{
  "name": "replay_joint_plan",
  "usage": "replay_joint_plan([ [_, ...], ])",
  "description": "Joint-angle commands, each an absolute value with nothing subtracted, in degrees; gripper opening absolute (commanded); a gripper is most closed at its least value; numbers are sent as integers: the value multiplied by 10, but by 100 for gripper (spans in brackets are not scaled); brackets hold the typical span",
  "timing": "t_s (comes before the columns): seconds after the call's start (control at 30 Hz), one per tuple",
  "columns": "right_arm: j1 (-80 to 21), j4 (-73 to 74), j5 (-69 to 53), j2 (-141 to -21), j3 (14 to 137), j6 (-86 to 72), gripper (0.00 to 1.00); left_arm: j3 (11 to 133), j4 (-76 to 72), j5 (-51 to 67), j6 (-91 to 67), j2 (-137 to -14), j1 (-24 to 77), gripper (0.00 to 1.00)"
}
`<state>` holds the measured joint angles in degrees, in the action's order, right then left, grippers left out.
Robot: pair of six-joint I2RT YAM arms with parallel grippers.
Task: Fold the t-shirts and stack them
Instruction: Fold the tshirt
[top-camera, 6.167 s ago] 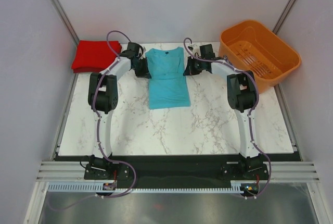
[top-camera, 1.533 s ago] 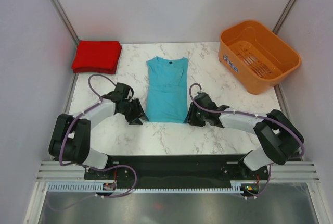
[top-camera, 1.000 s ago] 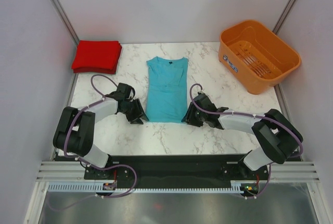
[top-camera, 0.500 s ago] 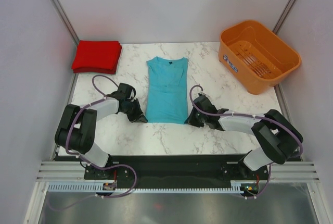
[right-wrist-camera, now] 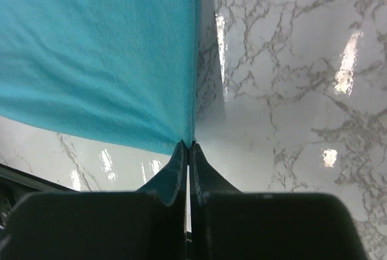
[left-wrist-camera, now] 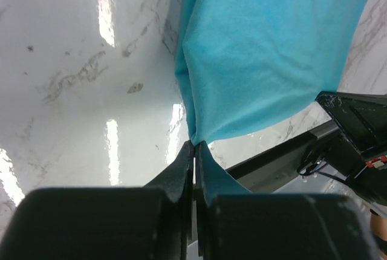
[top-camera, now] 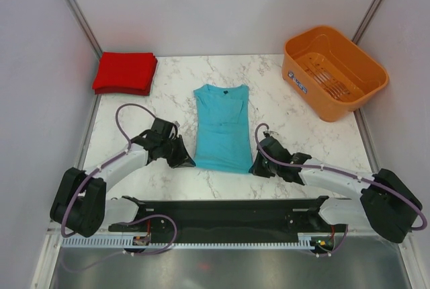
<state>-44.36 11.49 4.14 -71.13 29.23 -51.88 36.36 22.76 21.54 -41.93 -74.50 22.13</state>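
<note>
A teal-blue t-shirt (top-camera: 224, 128), its sleeves folded in, lies lengthwise in the middle of the marble table, neckline at the far end. My left gripper (top-camera: 189, 162) is shut on its near left hem corner (left-wrist-camera: 196, 139). My right gripper (top-camera: 256, 167) is shut on the near right hem corner (right-wrist-camera: 187, 142). In both wrist views the cloth (left-wrist-camera: 266, 54) runs away from the pinched tips. A red t-shirt (top-camera: 124, 72) lies folded at the far left corner of the table.
An orange slotted basket (top-camera: 334, 70) stands at the far right corner. The table's dark front rail (top-camera: 222, 210) runs just on the near side of both grippers. Grey walls close in the left and right sides.
Both grippers have closed on the hem corners. They have since pulled the teal shirt toward the near edge and a little to the right.
</note>
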Motion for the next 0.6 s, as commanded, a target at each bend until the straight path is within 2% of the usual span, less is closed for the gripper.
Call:
replay_joint_plan([
  [0.0, -451, 189, 77, -672, 275, -527, 0, 345, 246, 203, -459, -699, 240, 2],
  [0.17, -456, 205, 76, -639, 272, -527, 0, 341, 250, 198, -485, -690, 286, 2],
  [0.33, -456, 236, 81, -629, 298, -514, 0, 352, 255, 192, -493, -680, 288, 2],
  [0.57, -454, 299, 126, -645, 389, -475, 0, 431, 302, 180, -477, -704, 287, 2],
])
